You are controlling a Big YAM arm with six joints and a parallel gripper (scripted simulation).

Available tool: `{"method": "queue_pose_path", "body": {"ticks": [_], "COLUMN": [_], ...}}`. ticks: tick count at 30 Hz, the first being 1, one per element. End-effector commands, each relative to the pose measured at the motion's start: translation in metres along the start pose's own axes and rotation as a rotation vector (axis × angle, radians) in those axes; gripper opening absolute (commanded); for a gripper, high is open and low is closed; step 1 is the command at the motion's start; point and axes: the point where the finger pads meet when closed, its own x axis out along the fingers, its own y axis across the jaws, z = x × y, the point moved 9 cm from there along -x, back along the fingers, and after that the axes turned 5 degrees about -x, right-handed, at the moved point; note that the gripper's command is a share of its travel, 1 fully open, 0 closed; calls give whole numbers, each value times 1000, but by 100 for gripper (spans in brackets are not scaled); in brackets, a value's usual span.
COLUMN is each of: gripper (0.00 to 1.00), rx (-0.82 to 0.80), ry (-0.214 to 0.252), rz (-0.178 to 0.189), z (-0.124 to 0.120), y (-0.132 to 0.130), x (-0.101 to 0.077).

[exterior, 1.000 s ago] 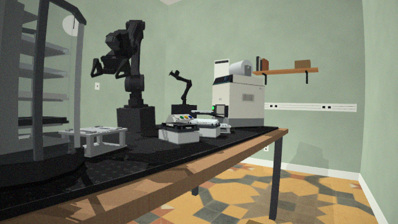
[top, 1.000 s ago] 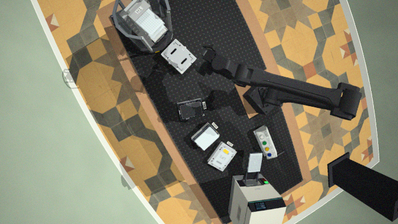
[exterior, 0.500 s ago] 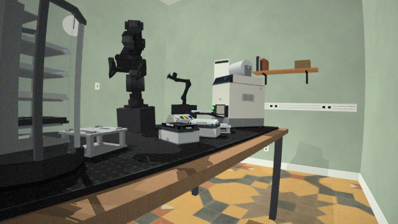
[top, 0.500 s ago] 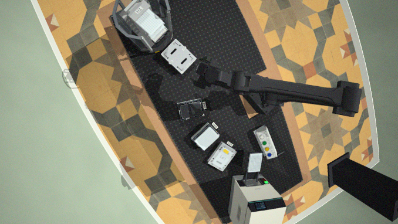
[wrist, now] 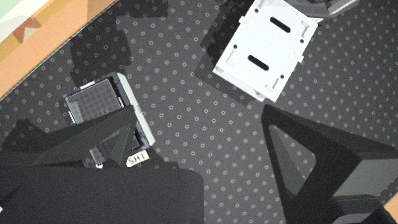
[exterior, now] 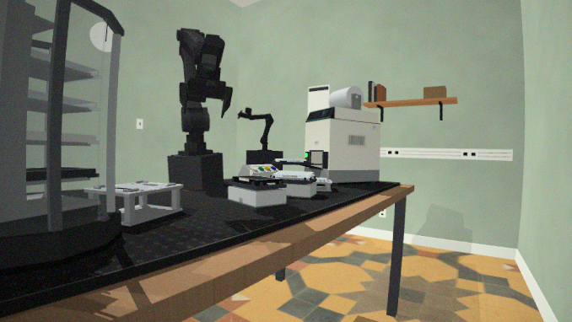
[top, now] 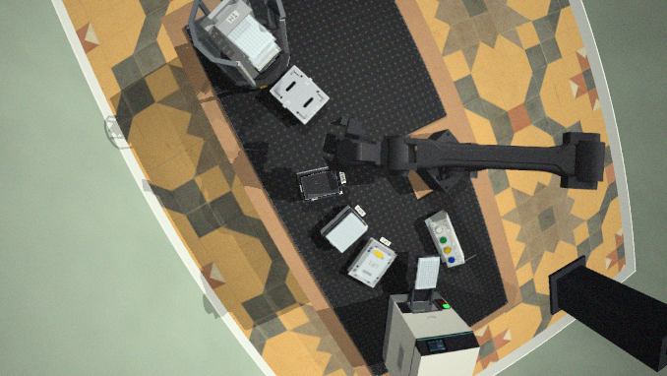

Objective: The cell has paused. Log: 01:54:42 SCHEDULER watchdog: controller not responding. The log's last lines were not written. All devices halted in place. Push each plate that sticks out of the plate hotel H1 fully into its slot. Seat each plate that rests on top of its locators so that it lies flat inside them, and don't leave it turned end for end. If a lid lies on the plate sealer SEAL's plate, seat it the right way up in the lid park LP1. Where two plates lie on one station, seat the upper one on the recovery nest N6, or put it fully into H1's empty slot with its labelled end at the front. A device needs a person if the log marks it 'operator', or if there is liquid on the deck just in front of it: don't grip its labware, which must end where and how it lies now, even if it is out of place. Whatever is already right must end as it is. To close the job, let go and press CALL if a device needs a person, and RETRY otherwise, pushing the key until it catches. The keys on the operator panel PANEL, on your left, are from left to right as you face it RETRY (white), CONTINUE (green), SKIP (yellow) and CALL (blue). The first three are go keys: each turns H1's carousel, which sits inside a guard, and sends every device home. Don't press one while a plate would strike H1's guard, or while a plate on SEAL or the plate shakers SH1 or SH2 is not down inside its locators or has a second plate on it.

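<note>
Closest to where I stand, the plate hotel H1 (exterior: pixel 55 126) rises at the near end of the table (exterior: pixel 270 249), its dark guard posts framing grey shelves; seen from above, a white plate (top: pixel 253 40) lies in it within the guard. Just beyond it sits a low white nest (exterior: pixel 134 188) with nothing on it, and nothing stands between it and the hotel's front. Further along the black mat (top: pixel 369 74) the arm (top: pixel 492 156) stands on its pedestal, wrist turned down, and the gripper (exterior: pixel 219 99) hangs high above the deck with its fingers spread wide, holding nothing. Below and beside it is the shaker marked SH1 (wrist: pixel 137 159), carrying a dark plate (top: pixel 319 183); from the wrist view one finger (wrist: pixel 320 160) partly hides that station. Past it come a white plate on the next station (top: pixel 345 230), the lid park (top: pixel 371 262), the panel with coloured keys (top: pixel 445 238), and farthest off the sealer (exterior: pixel 343 141), its tray holding a white plate (top: pixel 427 272).
</note>
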Motion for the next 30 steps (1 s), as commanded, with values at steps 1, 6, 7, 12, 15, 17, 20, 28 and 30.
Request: {"method": "queue_pose_path", "body": {"ticks": [1,6,7,12,15,17,20,28,30], "gripper": [100,100,100,100,100,100,100,100,100], "rx": [11,-38,-35,-94,-175,-153,-222,-263,-338], "ry": [-48,-16,-26,39,98,98,137,179,234], "rz": [4,47,48,87,130,123,158,191,221], "z": [35,34,34,28,25,23,21,8,4], "y": [3,22,26,47,58,62,69,96,104], "x": [-13,-26,-31,-33,-34,-36,-39,-61,-59]}}
